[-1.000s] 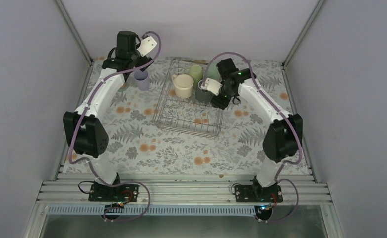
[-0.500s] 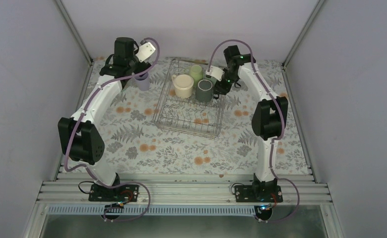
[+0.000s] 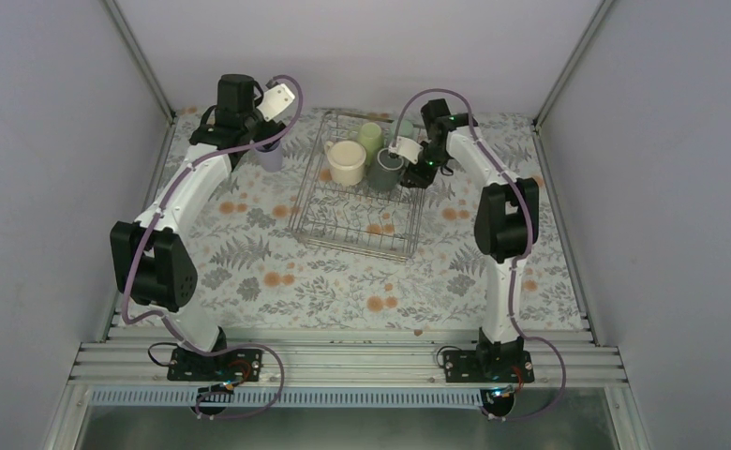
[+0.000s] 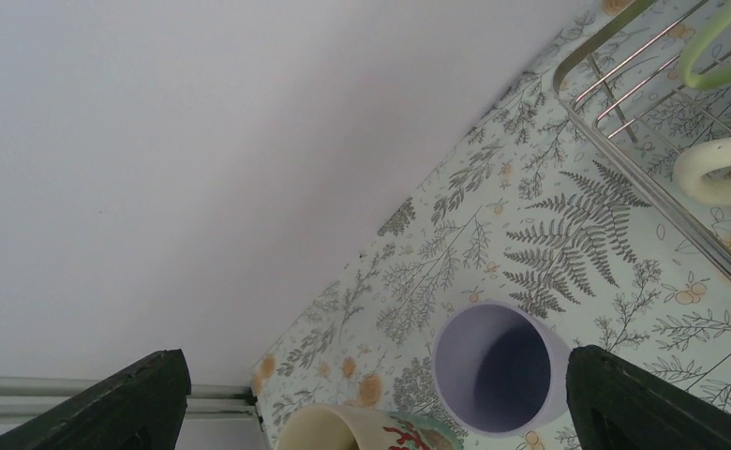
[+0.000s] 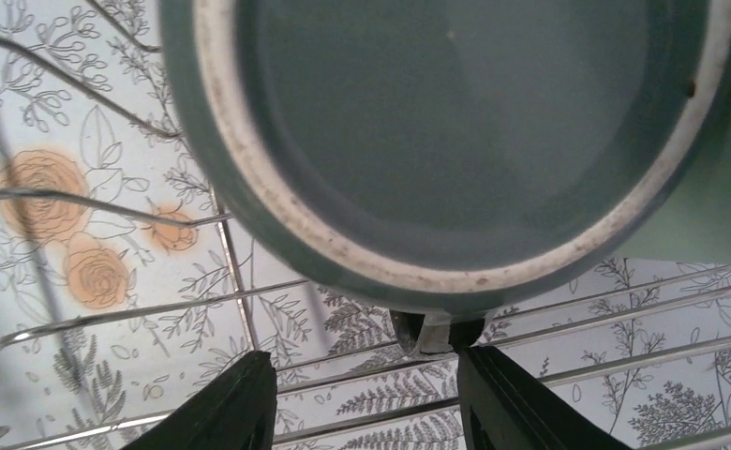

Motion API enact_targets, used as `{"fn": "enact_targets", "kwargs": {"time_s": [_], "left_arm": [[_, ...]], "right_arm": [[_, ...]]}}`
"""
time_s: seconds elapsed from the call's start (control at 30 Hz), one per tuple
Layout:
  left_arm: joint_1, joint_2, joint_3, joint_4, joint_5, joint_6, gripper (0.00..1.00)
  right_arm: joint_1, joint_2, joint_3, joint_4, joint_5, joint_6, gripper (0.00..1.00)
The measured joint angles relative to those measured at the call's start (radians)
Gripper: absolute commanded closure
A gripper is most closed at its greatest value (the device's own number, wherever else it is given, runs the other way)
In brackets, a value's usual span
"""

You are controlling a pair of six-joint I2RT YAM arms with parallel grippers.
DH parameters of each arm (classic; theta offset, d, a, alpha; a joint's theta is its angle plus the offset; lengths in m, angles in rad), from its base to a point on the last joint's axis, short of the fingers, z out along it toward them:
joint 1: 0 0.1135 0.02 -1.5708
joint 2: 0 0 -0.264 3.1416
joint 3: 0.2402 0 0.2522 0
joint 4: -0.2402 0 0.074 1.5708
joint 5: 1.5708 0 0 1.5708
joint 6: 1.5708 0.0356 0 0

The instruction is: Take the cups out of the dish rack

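The dish rack [image 3: 357, 220] holds a cream mug [image 3: 347, 161], a pale green cup [image 3: 371, 138] and a dark grey-green cup [image 3: 385, 171]; a second pale green cup [image 3: 405, 127] stands at its far right corner. The lavender cup [image 3: 270, 157] stands on the table left of the rack, and shows in the left wrist view [image 4: 498, 380] beside the beige marked cup [image 4: 362, 433]. My left gripper [image 4: 371, 375] is open and empty above these two. My right gripper [image 5: 362, 375] is open just over the dark cup [image 5: 455, 122], its handle [image 5: 437, 333] between the fingers.
Rack wires [image 5: 109, 314] run under the right gripper, with a pale green cup [image 5: 718, 197] close beside the dark one. The rack's corner [image 4: 624, 159] lies right of the lavender cup. The back wall and the left frame post [image 3: 141, 56] are close behind the left gripper.
My right arm came down by the dark cup. My left gripper drew back slightly above the lavender cup.
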Motion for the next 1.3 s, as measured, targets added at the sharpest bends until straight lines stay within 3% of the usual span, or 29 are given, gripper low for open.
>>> {"fn": "enact_targets", "kwargs": {"time_s": [0.47,0.6,0.8,0.87,1.0,1.1,1.3], "left_arm": [[0.0,-0.005,-0.002,0.003,0.02,-0.007,0.0],[0.0,-0.009,-0.01,0.005,0.022,-0.007,0.0],[0.0,-0.009,-0.01,0.004,0.031,-0.011,0.0],[0.0,-0.009,-0.01,0.005,0.035,-0.014,0.0],[0.0,-0.009,-0.01,0.004,0.041,-0.018,0.0],[0.0,-0.009,-0.01,0.004,0.044,-0.022,0.0],[0.001,-0.018,-0.018,0.002,0.138,-0.072,0.0]], "right_arm": [[0.001,0.037,0.029,0.078,0.023,0.01,0.46],[0.001,0.04,0.031,0.095,0.032,0.007,0.5],[0.0,0.142,0.166,0.051,-0.014,0.005,0.51],[0.0,0.172,0.188,0.035,-0.037,0.003,0.55],[0.0,0.187,0.187,0.014,-0.067,0.0,0.82],[0.0,0.187,0.187,0.007,-0.074,-0.001,0.95],[-0.001,0.17,0.176,-0.011,-0.084,0.018,0.96]]}}
